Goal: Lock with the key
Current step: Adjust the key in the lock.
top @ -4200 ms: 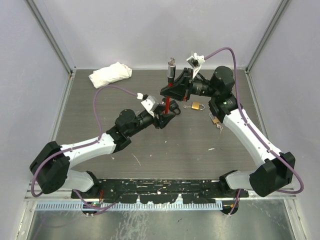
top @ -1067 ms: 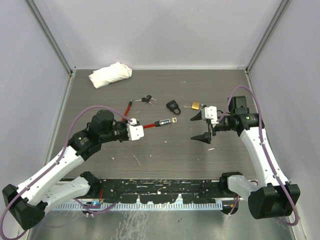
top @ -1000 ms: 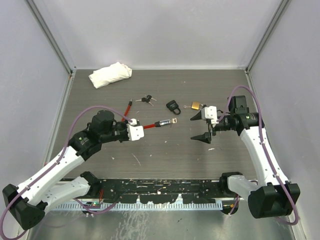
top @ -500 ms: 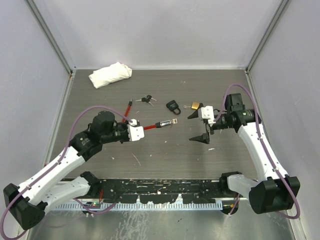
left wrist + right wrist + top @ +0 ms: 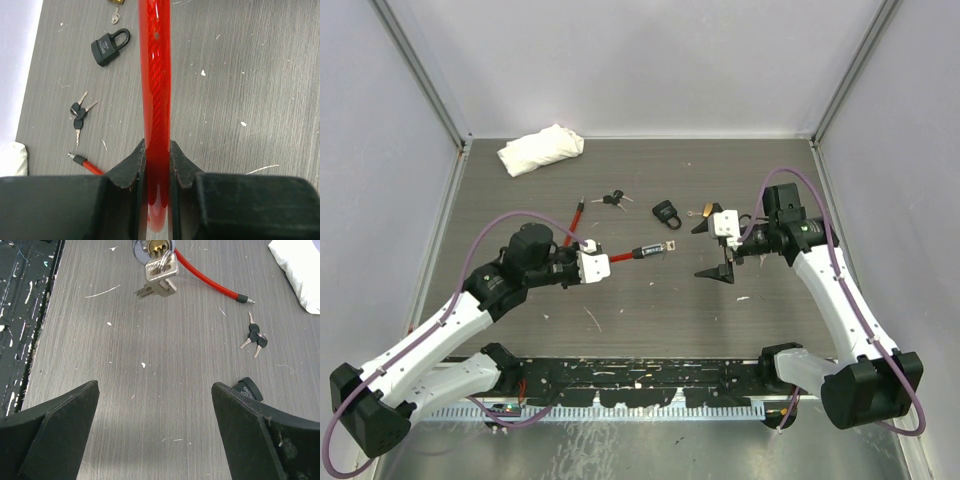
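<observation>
A red cable [image 5: 623, 256] ends in a silver lock cylinder [image 5: 653, 249] with a key [image 5: 670, 244] stuck in its face. My left gripper [image 5: 595, 262] is shut on the cable [image 5: 155, 100], which runs straight out between the jaws of the gripper [image 5: 157, 160]. The cable's loose tip [image 5: 575, 213] lies behind on the table. My right gripper [image 5: 708, 250] stands wide open just right of the key and holds nothing. The right wrist view looks past that gripper [image 5: 154, 386] at the cylinder [image 5: 152, 247] and its hanging key [image 5: 160, 277].
A black padlock [image 5: 666, 211] and a bunch of black-headed keys [image 5: 613, 198] lie behind the cable. A brass padlock [image 5: 712, 210] sits partly hidden behind the right gripper. A white cloth [image 5: 541, 149] rests at the back left.
My right gripper has spread its jaws wide and shifted right, away from the key. The left gripper keeps its hold on the cable, almost still.
</observation>
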`<state>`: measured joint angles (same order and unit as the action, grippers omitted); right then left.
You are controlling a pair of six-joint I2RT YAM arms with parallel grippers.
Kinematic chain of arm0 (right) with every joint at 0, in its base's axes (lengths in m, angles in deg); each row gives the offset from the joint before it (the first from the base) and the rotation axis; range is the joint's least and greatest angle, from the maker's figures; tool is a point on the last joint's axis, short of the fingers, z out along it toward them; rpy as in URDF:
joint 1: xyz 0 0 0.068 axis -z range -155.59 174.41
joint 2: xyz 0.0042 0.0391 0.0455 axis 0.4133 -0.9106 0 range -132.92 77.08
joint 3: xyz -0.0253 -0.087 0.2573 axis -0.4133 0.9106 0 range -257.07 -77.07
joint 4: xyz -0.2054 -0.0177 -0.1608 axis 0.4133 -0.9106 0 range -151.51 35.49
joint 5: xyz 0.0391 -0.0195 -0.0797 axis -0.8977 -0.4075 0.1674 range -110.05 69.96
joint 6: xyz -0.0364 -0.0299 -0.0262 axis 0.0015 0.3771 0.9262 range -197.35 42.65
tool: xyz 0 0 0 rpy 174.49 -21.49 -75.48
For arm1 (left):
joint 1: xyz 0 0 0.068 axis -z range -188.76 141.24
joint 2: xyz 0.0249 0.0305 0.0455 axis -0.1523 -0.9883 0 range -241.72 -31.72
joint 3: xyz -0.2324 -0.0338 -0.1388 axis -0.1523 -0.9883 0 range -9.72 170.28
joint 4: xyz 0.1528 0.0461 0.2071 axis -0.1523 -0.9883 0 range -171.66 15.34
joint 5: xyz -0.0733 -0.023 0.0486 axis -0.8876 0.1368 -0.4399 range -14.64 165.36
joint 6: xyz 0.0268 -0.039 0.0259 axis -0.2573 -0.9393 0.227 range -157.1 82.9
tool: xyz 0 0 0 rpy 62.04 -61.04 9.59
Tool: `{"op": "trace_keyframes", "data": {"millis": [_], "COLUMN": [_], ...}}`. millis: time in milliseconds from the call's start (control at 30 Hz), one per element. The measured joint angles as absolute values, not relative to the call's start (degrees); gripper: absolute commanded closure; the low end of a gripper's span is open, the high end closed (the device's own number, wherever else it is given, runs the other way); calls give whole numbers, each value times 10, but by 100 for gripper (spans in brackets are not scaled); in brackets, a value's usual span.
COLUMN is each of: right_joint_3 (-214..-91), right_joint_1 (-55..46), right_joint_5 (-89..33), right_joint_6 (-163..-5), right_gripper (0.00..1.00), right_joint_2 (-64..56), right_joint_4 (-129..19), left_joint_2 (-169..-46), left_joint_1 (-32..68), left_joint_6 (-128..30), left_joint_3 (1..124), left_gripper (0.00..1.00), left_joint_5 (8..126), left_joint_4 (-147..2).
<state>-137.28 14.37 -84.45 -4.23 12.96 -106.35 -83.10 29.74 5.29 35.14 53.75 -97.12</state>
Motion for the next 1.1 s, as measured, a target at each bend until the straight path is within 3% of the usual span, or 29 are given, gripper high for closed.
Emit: {"op": "trace_keyframes", "data": {"millis": [667, 1100], "right_joint_3": [-1398, -1412], "right_joint_1": [138, 89], "right_joint_5": [-842, -840], "right_joint_6": [-45, -93], "right_gripper": [5, 19], "right_joint_2": [141, 123], "right_joint_4": [-1064, -1021], "left_joint_2": [-838, -846], "left_joint_1": [297, 297], "left_joint_6": [52, 51], "left_joint_3": [349, 349], "left_gripper": [100, 100], "left_joint_5": [530, 527], "left_joint_4": [-971, -971]}}
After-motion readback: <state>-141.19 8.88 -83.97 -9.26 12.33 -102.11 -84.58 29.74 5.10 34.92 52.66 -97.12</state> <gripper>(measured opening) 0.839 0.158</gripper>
